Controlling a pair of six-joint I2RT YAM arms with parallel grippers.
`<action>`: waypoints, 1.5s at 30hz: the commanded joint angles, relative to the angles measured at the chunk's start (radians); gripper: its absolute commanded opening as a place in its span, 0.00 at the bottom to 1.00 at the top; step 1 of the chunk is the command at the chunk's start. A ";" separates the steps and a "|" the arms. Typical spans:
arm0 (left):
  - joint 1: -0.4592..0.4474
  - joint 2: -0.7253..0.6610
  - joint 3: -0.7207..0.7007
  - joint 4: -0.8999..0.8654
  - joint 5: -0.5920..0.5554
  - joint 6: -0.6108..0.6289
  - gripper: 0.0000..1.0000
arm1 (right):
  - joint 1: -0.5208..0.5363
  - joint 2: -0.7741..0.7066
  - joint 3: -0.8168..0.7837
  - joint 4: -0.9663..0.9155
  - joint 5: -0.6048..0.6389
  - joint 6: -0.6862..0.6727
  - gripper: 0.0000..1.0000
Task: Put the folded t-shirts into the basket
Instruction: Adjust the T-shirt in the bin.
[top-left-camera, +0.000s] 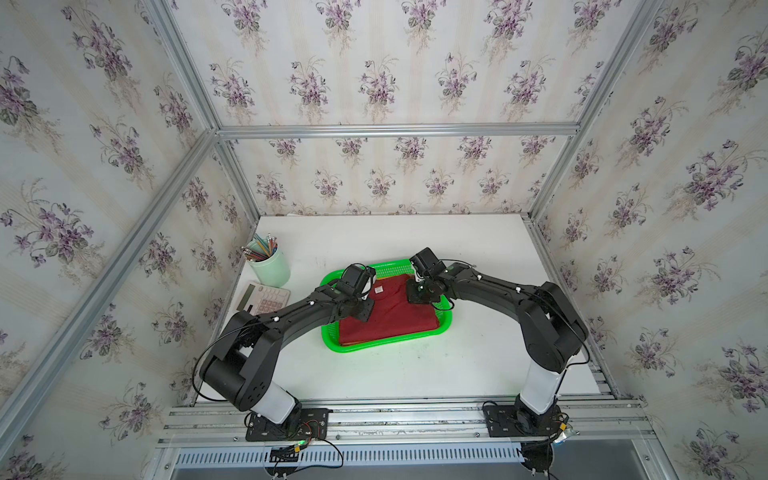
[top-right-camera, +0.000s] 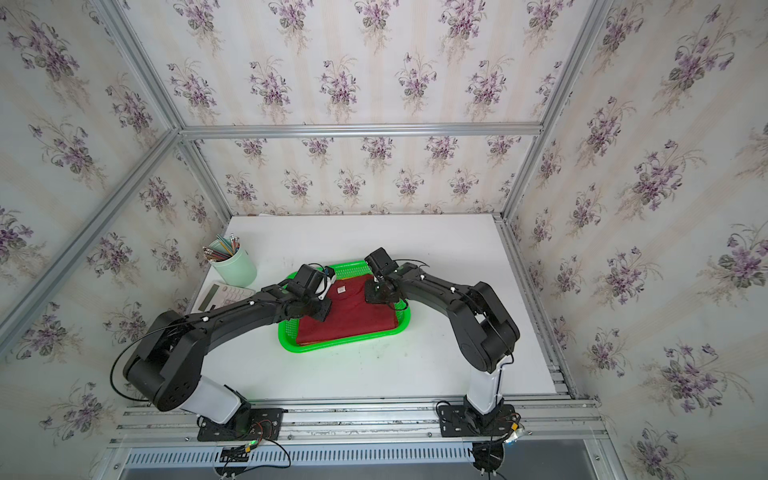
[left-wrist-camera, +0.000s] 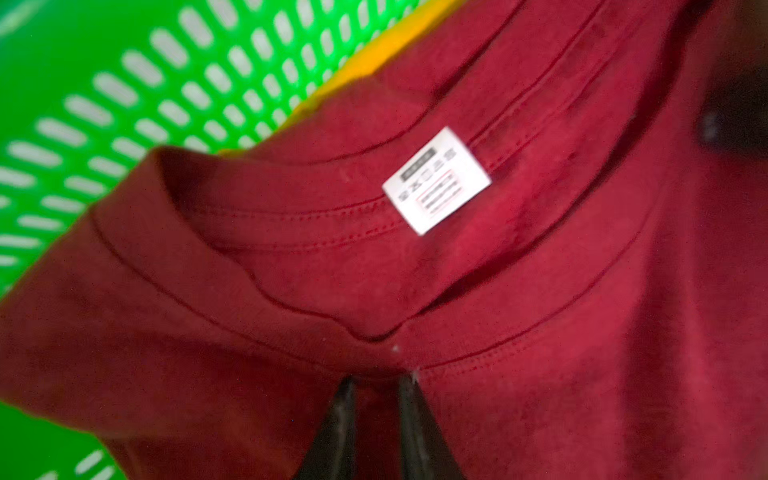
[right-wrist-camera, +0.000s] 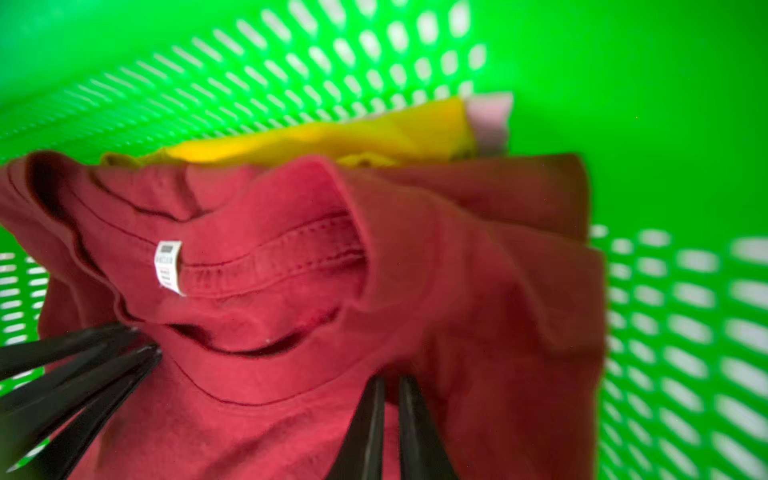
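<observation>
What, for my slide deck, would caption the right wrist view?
Right claw pinches the dark red t-shirt atop the yellow t-shirt and pink t-shirt in the green basket.

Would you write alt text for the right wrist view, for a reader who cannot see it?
A dark red t-shirt, collar rumpled, lies in a green basket with the right tool pinching it. Edges of a yellow t-shirt and a pink t-shirt show beneath.
</observation>
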 joint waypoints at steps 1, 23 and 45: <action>0.001 -0.046 -0.062 0.134 -0.089 -0.102 0.24 | 0.002 -0.067 -0.029 0.092 -0.196 -0.050 0.20; 0.132 -0.158 -0.162 0.323 0.125 -0.247 0.27 | 0.053 -0.026 -0.117 -0.062 -0.111 -0.117 0.22; 0.269 -0.469 -0.022 -0.024 -0.138 -0.308 0.45 | 0.170 0.032 -0.019 0.140 -0.589 -0.153 0.25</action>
